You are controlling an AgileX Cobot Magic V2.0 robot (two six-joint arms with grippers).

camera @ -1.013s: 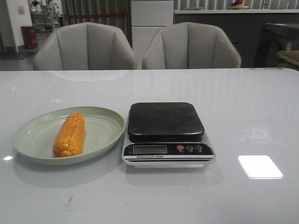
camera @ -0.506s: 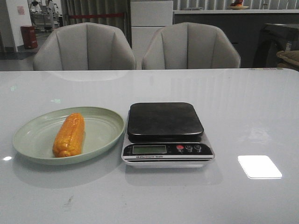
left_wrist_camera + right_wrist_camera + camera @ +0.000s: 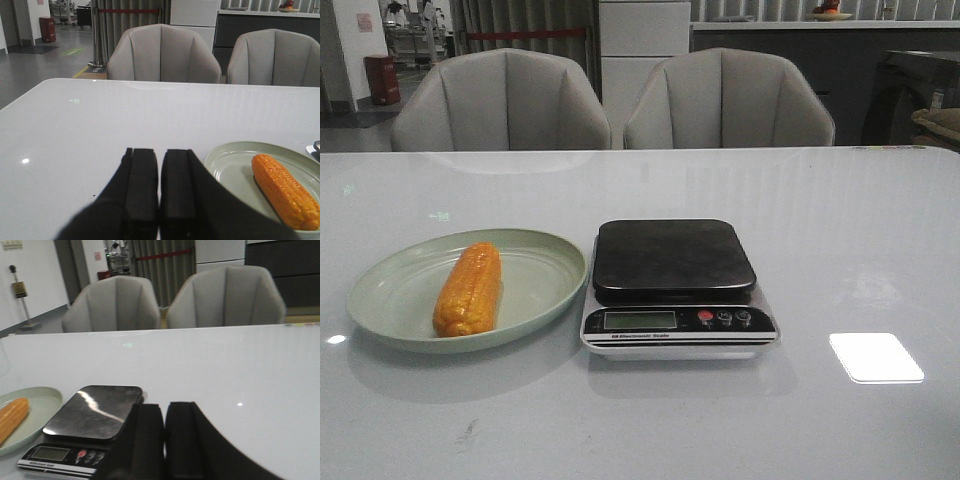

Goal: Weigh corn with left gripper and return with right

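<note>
I see the corn [image 3: 468, 289] lying on its side in the green plate [image 3: 542, 285], near the plate's middle, its long axis running roughly toward and away from me. Nothing touches it. The plate sits on the white table [image 3: 840, 230], left of centre.

Just to the right of the plate stands the scale [image 3: 677, 288] — its rim nearly meets the plate's edge, but I cannot tell whether the two touch. The scale's dark platform [image 3: 673, 256] is bare. Along its front edge are a display [image 3: 640, 320] and three small buttons [image 3: 724, 317], the leftmost one red. I cannot read the display.

Neither arm shows in the front view. In the left wrist view, the left gripper [image 3: 159, 172] has its two black fingers [image 3: 143, 175] pressed together, clenched on nothing. It is held well above the table, near the plate's left side, with the corn well apart from it.

In the right wrist view, the right gripper [image 3: 164, 426] is likewise clenched — fingers [image 3: 182, 430] side by side with only a thin seam between them, grasping nothing. It is held well above the table, nearer to me than the scale.

Two grey chairs [image 3: 502, 102] stand behind the table's far edge.
</note>
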